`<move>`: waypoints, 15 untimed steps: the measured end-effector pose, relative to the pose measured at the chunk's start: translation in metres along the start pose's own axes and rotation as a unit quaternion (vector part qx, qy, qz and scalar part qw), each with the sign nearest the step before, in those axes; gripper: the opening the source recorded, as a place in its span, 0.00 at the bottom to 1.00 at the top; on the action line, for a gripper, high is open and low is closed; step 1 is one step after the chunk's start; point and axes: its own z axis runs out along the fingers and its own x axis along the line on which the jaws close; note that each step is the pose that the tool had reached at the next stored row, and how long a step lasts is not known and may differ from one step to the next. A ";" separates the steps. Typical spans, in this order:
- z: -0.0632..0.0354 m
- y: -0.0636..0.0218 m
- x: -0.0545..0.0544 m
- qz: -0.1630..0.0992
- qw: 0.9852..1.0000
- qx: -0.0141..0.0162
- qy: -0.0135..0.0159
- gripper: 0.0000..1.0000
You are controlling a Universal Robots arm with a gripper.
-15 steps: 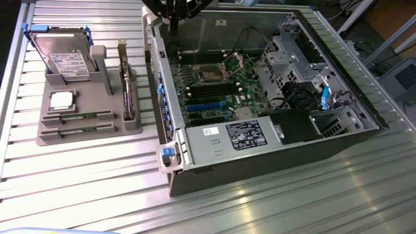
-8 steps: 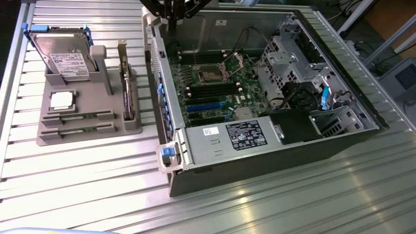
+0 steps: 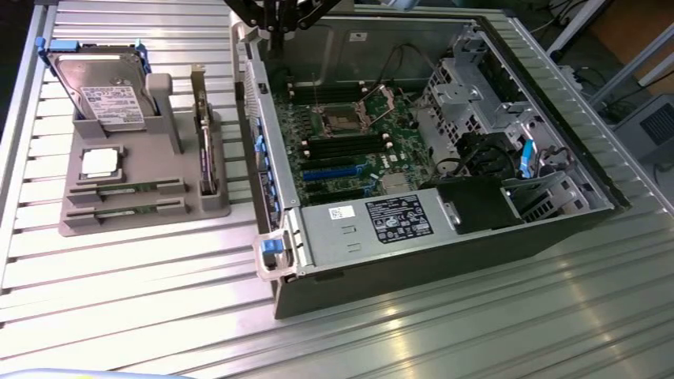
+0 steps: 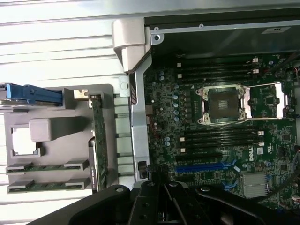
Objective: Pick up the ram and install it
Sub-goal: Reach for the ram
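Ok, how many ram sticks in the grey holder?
2. One ram stick lies in the grey holder's nearest slot in the exterior view, the other behind it. None looks hidden.

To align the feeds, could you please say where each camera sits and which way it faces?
Exterior view: off the arm, raised, looking obliquely down on the open computer case and grey holder; gripper above the case.
Wrist view: on the wrist, looking straight down at the motherboard; gripper shows.
Both share holder, ram sticks, processor socket.

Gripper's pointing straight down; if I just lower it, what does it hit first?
The gripper would likely meet the case's side wall or the motherboard edge just inside it, not the ram in the tray; depth is unclear.
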 end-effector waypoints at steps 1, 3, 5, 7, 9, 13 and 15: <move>0.0000 0.0000 0.000 0.000 1.000 0.000 0.000 0.10; 0.0000 -0.0001 0.001 0.000 1.000 0.000 0.000 0.10; 0.0000 -0.0002 0.002 0.000 1.000 0.000 0.000 0.10; -0.0001 -0.0003 0.004 0.000 1.000 0.000 0.000 0.10; -0.0001 -0.0004 0.005 0.000 1.000 0.000 0.000 0.10; -0.0003 -0.0009 0.012 0.000 1.000 0.000 0.000 0.10; -0.0003 -0.0011 0.014 0.000 1.000 0.000 0.000 0.10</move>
